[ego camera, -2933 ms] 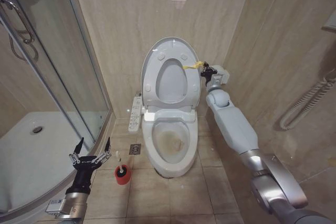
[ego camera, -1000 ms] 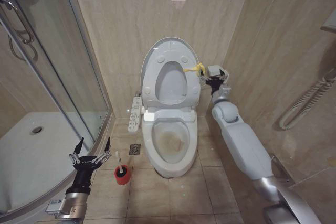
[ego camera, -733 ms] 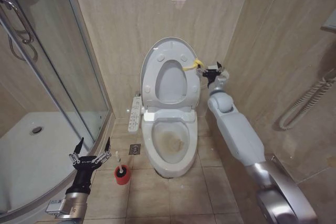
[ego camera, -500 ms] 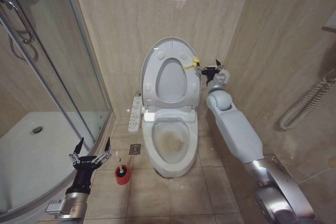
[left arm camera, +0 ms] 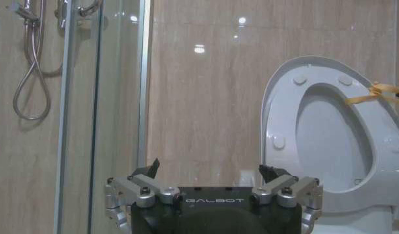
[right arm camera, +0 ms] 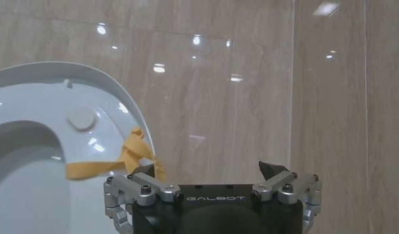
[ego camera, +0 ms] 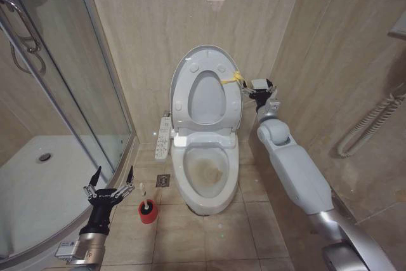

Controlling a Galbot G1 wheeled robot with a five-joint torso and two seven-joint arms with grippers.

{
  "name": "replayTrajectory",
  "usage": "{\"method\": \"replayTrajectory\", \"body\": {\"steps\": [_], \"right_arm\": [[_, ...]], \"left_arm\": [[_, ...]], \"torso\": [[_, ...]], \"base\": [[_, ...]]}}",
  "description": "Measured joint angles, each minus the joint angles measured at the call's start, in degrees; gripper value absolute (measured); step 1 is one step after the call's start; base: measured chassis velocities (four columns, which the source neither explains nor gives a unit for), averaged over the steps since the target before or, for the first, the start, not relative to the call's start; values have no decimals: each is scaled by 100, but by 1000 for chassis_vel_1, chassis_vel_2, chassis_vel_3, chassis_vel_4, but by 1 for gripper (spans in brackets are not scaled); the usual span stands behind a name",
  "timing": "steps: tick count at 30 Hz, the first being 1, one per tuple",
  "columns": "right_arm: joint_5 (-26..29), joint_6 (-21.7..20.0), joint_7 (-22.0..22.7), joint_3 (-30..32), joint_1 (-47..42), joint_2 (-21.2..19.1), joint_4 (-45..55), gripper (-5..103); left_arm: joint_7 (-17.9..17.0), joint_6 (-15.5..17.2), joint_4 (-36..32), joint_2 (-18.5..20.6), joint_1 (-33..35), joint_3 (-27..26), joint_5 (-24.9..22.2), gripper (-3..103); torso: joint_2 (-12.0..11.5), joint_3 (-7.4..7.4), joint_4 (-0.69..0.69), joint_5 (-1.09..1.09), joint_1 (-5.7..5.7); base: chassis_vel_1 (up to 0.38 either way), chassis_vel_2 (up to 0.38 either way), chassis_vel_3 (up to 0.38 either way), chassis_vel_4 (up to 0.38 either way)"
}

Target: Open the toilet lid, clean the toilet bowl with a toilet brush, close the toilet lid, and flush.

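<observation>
Toilet lid (ego camera: 204,61) stands upright against the back wall at the upper middle of the head view, with the ring seat (ego camera: 207,101) raised flat against it. A yellow tie (ego camera: 232,79) is knotted on the seat's right edge. Below them the one toilet bowl (ego camera: 206,172) sits open in the middle of the frame, brownish stains showing on its inner surface. A white button panel (ego camera: 163,138) juts from its left side.

One toilet brush (ego camera: 143,195) stands in a small red holder (ego camera: 148,212) on the floor tiles at the lower left of the bowl, its thin white handle leaning up and left.

The right gripper (ego camera: 257,89) hangs just beside the lid's right edge, next to the yellow tie, fingers spread apart and holding nothing; the right wrist view shows the tie (right arm camera: 115,161) close ahead of them. The left gripper (ego camera: 109,181) hovers at the lower left of the frame, near the shower tray (ego camera: 38,188) and just left of the brush, fingers wide apart and empty.
</observation>
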Motion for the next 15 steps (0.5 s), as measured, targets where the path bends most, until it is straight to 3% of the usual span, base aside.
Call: {"method": "replayTrajectory", "body": {"steps": [15], "right_arm": [[198,-160,22,-74,-341,-14,572,100]], "left_arm": [[0,0,0,0,0,0,0,100]], "torso": [[0,0,2,-1,0]], "base": [[0,0,0,0]]}}
